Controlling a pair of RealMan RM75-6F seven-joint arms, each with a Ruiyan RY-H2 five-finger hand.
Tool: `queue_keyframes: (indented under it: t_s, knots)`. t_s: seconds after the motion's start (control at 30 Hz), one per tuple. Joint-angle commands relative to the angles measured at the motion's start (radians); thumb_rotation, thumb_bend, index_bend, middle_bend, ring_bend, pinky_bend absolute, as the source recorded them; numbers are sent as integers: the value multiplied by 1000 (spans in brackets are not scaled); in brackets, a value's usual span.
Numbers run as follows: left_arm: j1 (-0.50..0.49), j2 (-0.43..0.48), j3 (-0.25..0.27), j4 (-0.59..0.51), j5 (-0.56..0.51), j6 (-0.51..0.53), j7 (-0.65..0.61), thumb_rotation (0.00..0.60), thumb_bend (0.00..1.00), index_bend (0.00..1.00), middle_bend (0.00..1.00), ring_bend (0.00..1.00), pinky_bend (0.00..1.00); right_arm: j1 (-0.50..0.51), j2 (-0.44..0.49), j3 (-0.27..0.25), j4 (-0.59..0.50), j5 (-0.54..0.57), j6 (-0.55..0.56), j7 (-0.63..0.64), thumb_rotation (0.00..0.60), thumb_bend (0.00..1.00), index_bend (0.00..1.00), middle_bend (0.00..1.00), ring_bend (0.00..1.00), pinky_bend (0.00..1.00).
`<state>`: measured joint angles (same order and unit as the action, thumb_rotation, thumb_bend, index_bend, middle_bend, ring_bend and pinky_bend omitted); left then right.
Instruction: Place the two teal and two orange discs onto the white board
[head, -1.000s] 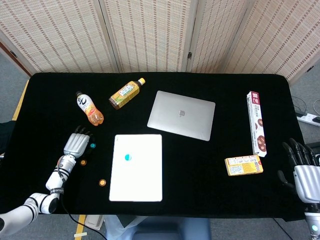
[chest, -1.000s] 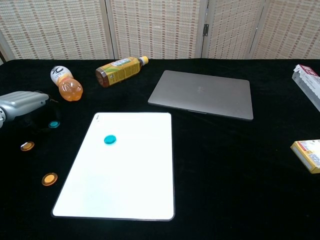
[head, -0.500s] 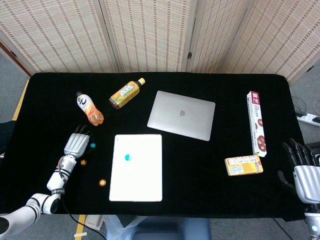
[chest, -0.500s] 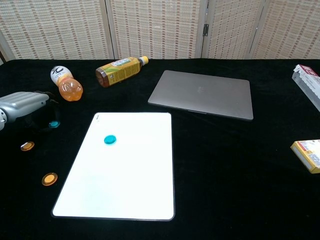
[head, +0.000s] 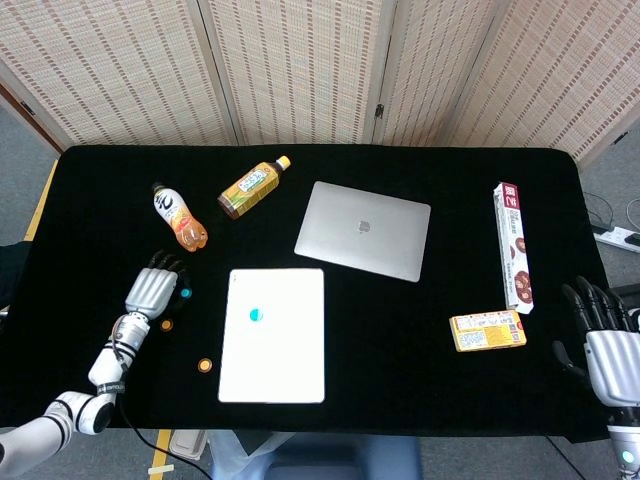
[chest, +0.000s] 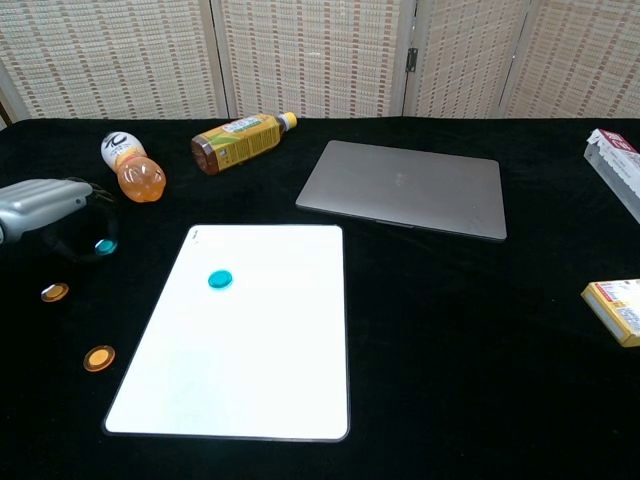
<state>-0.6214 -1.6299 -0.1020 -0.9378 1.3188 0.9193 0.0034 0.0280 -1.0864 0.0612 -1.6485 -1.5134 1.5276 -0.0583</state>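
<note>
One teal disc (head: 256, 315) lies on the white board (head: 290, 365).

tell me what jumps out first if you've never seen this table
The white board glows against the black table, one teal disc already on it. Left of it, the left hand holds a second teal disc, with two orange discs nearby.

Flat white rectangular board (head: 273, 335) lying lower centre of the head view, long side running away from the camera. One small round teal disc (head: 256, 315) resting on its upper left part. Second teal disc (chest: 103, 246) off the board, left of it. Two small round orange discs (chest: 55, 292) (chest: 98, 358) flat on black cloth, lower left.
</note>
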Motion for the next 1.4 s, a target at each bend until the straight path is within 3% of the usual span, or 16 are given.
queue_keyframes:
  t_s: [0.03,0.27,0.5,0.93,1.4]
  knots:
    - [13,59,-1,-107,21,42,5,600,397,539,282,141,0,1,-1,0,2,-1,0,1,600,426,0,0,0,0]
    - [-21,111,-14,-287,51,46,48,600,396,537,282,124,0,-6,-2,-4,14,-5,9,18,600,426,0,0,0,0]
    - [-73,94,-24,-373,56,11,121,600,396,535,282,104,0,-16,-6,-8,35,1,13,42,600,427,0,0,0,0]
    - [-101,45,-3,-352,-8,-34,266,600,396,532,270,85,0,-10,-7,-7,43,-2,3,49,600,426,0,0,0,0]
    - [-96,25,18,-320,-24,-48,251,600,396,523,256,75,0,-13,-6,-7,37,-2,7,42,600,426,0,0,0,0]
